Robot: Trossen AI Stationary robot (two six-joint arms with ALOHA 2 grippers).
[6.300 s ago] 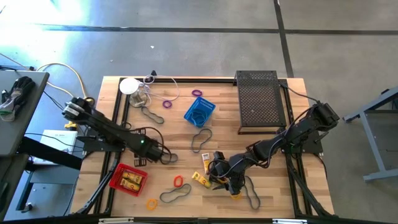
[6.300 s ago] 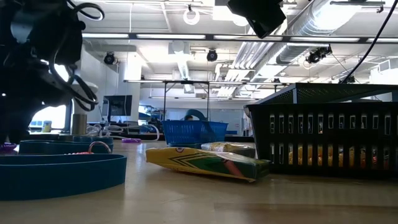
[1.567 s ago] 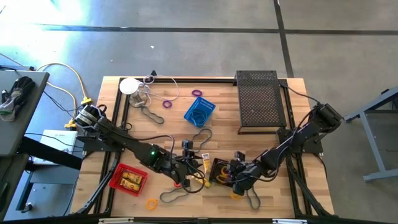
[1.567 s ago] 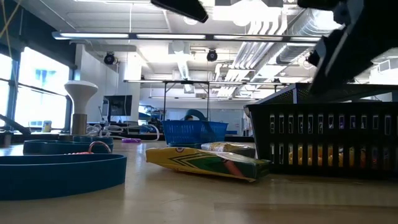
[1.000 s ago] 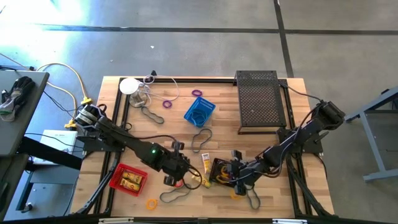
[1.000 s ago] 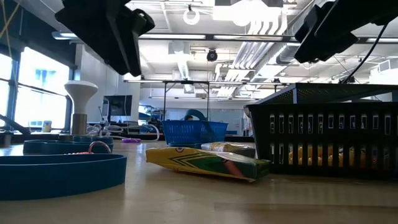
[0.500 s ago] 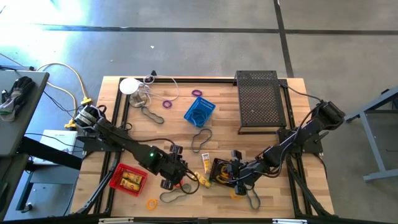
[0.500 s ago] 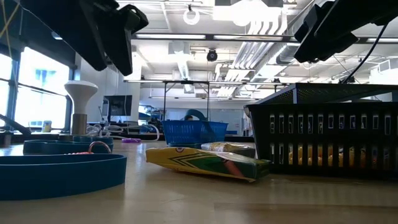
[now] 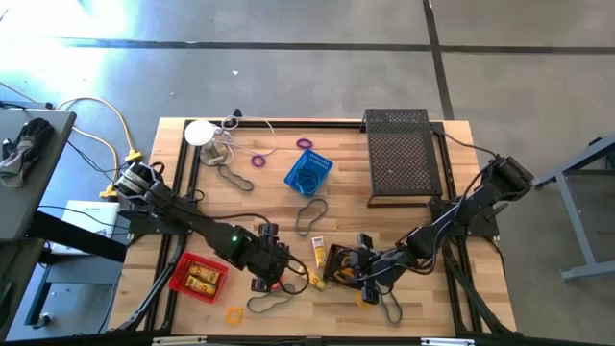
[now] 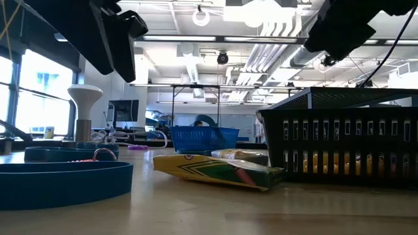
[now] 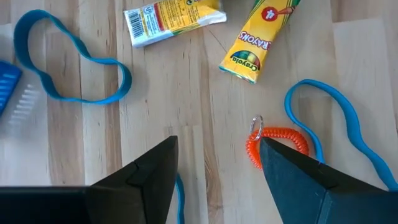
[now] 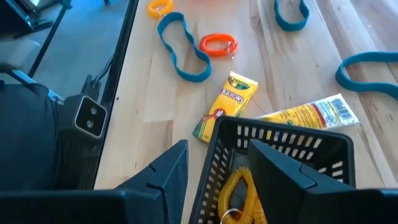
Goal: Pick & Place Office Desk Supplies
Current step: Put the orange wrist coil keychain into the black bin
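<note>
Near the desk's front edge, your left gripper [image 11: 214,171] hovers part open, empty, over the orange coil [image 11: 275,140]; descend off-centre and you'll flick it away.

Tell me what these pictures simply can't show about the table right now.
- Small black mesh basket: right wrist view, its contents mostly cut off by the picture's edge and the right claw.
- Orange coiled ring: left wrist view, partly behind the left claw.
- Red mesh basket: high view, contents too small.
</note>
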